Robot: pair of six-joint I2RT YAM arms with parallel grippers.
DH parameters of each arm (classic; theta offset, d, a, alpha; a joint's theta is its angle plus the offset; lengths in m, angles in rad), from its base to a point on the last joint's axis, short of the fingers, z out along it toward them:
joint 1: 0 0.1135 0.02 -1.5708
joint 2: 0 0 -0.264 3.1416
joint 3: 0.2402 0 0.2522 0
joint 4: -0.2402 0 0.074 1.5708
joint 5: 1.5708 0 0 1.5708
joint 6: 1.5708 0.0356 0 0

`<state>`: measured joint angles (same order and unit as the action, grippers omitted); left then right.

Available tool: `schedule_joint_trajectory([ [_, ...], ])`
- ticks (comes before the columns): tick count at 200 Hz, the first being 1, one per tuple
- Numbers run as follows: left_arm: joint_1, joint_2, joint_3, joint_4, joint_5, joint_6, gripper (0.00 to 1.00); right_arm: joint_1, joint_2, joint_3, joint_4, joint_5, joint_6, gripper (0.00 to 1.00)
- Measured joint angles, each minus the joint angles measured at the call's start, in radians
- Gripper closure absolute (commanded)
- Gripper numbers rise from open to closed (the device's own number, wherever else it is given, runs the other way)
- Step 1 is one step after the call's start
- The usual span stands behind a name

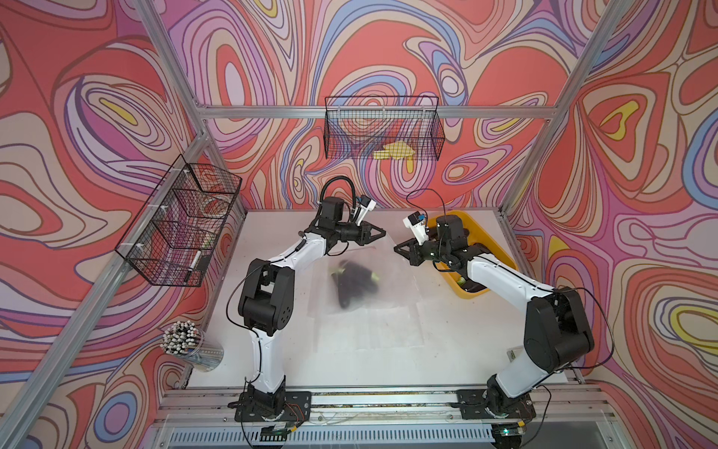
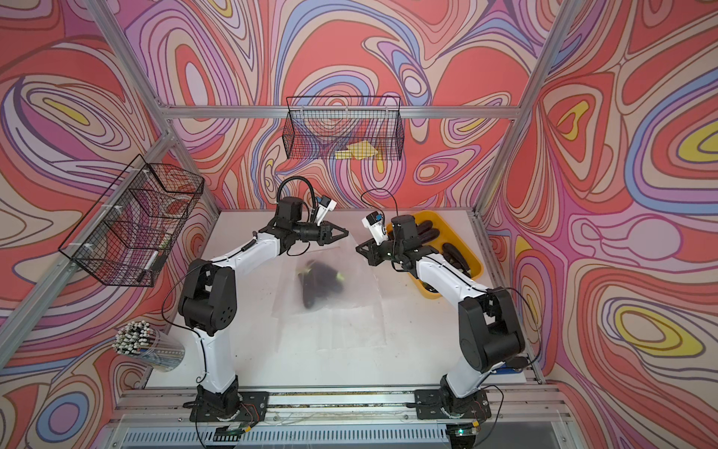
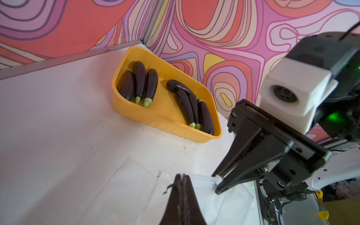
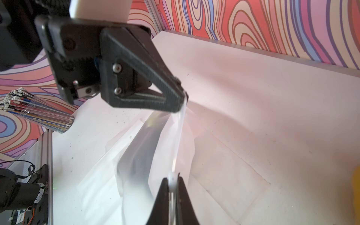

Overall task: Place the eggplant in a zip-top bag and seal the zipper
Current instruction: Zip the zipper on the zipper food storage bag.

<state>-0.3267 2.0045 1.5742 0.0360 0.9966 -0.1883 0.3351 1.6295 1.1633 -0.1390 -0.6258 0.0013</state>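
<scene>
Jaws on both arms are pinched shut on the top edge of the clear zip-top plastic bag (image 1: 392, 272). The left gripper (image 1: 382, 233) holds one end of the mouth and the right gripper (image 1: 396, 247) holds the other end, with their tips facing one another above the white tabletop (image 1: 349, 361). In the right wrist view the strip between them runs as one taut band. I judge the two-ended hold is meant to line up the zipper tracks for closing, but whether they are already pressed together cannot be told.

Several dark purple, green-capped eggplants (image 1: 351, 283) already sit inside the bag, low in its body. Their weight pulls the film down and away from the raised mouth, so nothing should spill while the top is worked. More eggplants of the same kind (image 3: 140, 78) lie in the yellow plastic tray (image 3: 155, 116) by the far corner on the right arm's side, well apart from the bag.

No brand or print shows on the bag or tray. A black plate (image 4: 43, 187) by the left arm's base carries a line of pale characters, too small to read with confidence.
</scene>
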Motion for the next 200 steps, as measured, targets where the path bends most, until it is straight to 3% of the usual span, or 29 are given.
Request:
schedule_joint_trajectory([
  [59, 0.038, 0.038, 0.103, -0.027, -0.064, 0.000, 1.00, 0.000, -0.070, -0.057, -0.032, 0.005, 0.021, 0.95],
  [200, 0.094, 0.056, 0.099, -0.009, -0.134, -0.026, 1.00, 0.000, -0.146, -0.154, -0.124, 0.028, 0.038, 0.95],
])
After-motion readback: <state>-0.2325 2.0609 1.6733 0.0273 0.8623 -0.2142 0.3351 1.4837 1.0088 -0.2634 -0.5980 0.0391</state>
